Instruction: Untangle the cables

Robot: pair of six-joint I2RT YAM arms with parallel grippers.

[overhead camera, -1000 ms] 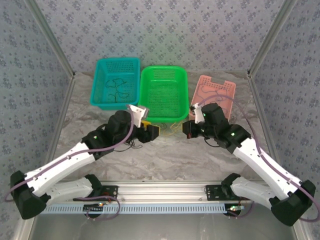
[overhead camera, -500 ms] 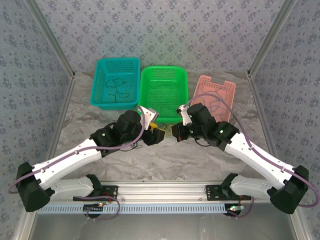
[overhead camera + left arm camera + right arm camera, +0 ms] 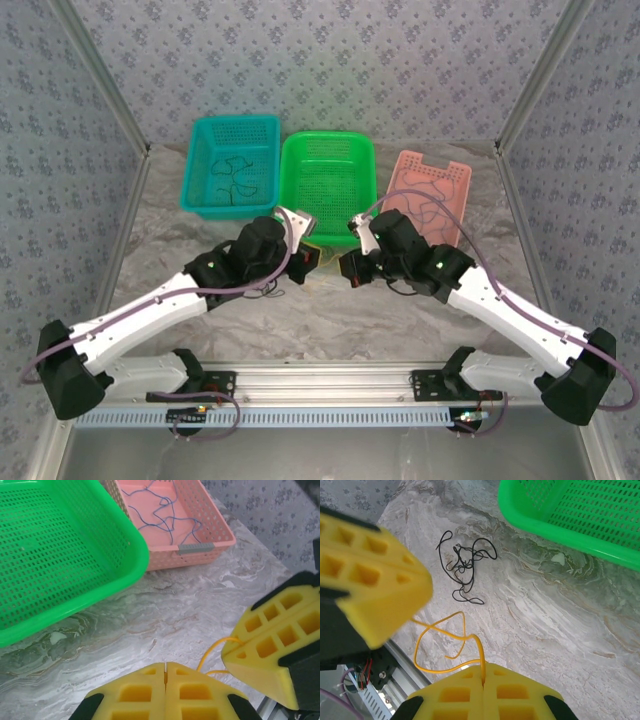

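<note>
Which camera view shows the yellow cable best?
The right wrist view: the yellow cable makes a clear loop out of the right tool. The left wrist view catches a short arc of it. The top view is too small to tell.

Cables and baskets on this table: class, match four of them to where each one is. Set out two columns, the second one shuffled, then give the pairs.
1 yellow cable
2 black cables
3 blue cables
4 green basket

A in the pink basket
B pinched in the right gripper
C tangled loose on the table
D between the teal basket and the pink one

Pairs: 1-B, 2-C, 3-A, 4-D
</note>
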